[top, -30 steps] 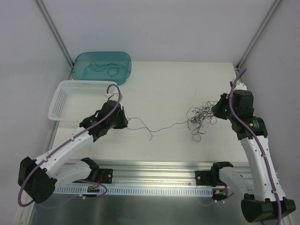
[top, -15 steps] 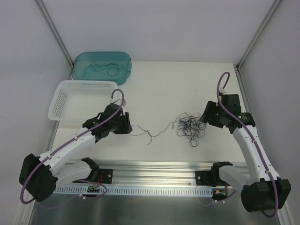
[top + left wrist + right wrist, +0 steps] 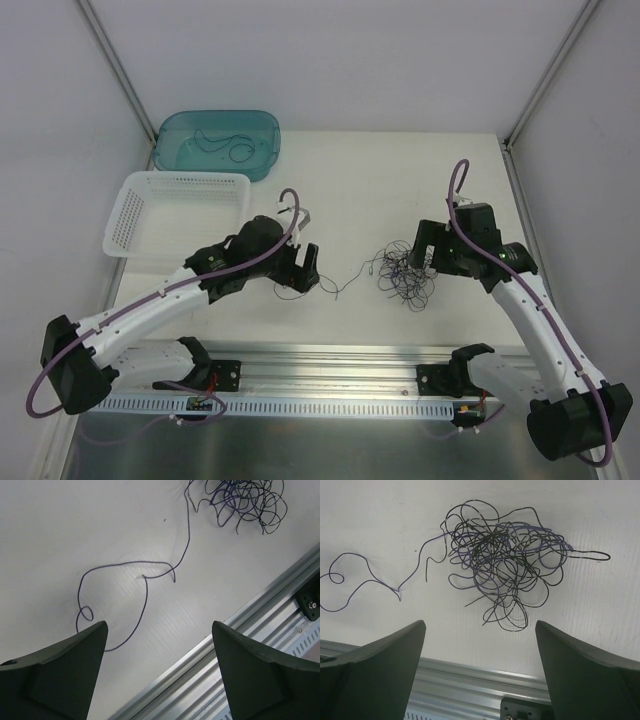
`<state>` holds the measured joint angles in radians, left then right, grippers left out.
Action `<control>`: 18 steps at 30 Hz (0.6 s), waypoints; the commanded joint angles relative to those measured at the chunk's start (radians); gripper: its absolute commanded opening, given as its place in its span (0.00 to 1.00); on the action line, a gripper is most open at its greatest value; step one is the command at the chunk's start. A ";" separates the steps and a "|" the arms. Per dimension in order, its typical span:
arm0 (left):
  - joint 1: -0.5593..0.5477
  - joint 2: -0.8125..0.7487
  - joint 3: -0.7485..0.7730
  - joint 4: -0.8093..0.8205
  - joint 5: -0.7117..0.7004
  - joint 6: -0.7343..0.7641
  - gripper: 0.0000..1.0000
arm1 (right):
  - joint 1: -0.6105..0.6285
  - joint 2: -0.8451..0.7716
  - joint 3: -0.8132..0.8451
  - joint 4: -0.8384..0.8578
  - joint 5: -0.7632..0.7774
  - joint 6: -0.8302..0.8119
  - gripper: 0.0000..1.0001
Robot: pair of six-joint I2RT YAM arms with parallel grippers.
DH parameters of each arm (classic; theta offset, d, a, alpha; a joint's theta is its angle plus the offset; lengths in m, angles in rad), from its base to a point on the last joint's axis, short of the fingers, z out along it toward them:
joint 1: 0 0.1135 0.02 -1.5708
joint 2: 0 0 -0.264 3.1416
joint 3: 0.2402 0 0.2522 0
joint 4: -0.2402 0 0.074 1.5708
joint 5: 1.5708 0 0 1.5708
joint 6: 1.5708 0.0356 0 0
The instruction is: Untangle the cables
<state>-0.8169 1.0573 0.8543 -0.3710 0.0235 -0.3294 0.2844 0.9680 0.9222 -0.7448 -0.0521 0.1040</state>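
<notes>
Left gripper [image 3: 159, 630] is seen spread wide open, with nothing held between its dark wedge-shaped fingers [image 3: 70, 675], and it's hung low over the white table [image 3: 380, 180]. Right under it a single thin dark-blue loose strand [image 3: 145, 580] is laid flat on the surface. A tiny curl is made at the end nearest the left finger, and no contact with either finger can be seen.

Same deal on the other side. The right gripper [image 3: 480, 625] is opened just as wide, nothing gripped, and it's aimed down at the tangled clump of hair-thin blue-black cables [image 3: 505, 565]. The clump is sat on the table just ahead of the fingertips and isn't touched by them.

From the top view, the clump is found right of centre, just beside the right gripper, and the loose strand is trailed out of its left edge toward the left gripper.

Further out, a ribbed aluminium rail [image 3: 330, 360] is run along the near table edge. At far left a white perforated plastic basket [image 3: 130, 215] is parked. Behind it is a see-through teal tub [image 3: 170, 148], where a couple of thin dark wires [image 3: 238, 152] are lying.
</notes>
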 commanded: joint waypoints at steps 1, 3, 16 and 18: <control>-0.037 0.125 0.103 0.082 0.010 0.115 0.86 | 0.042 -0.025 0.029 0.015 0.026 0.040 0.97; -0.056 0.224 0.152 0.131 0.021 0.131 0.86 | 0.059 -0.029 0.029 0.004 0.041 0.059 1.00; -0.087 0.681 0.357 0.274 0.124 0.168 0.72 | 0.093 -0.086 -0.023 0.016 0.020 0.105 1.00; -0.090 0.722 0.371 0.276 0.131 0.173 0.69 | 0.095 -0.083 -0.028 0.027 0.017 0.112 0.99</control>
<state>-0.8974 1.7458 1.1709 -0.1352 0.1097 -0.1875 0.3706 0.8944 0.9039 -0.7391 -0.0311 0.1841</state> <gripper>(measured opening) 0.706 0.993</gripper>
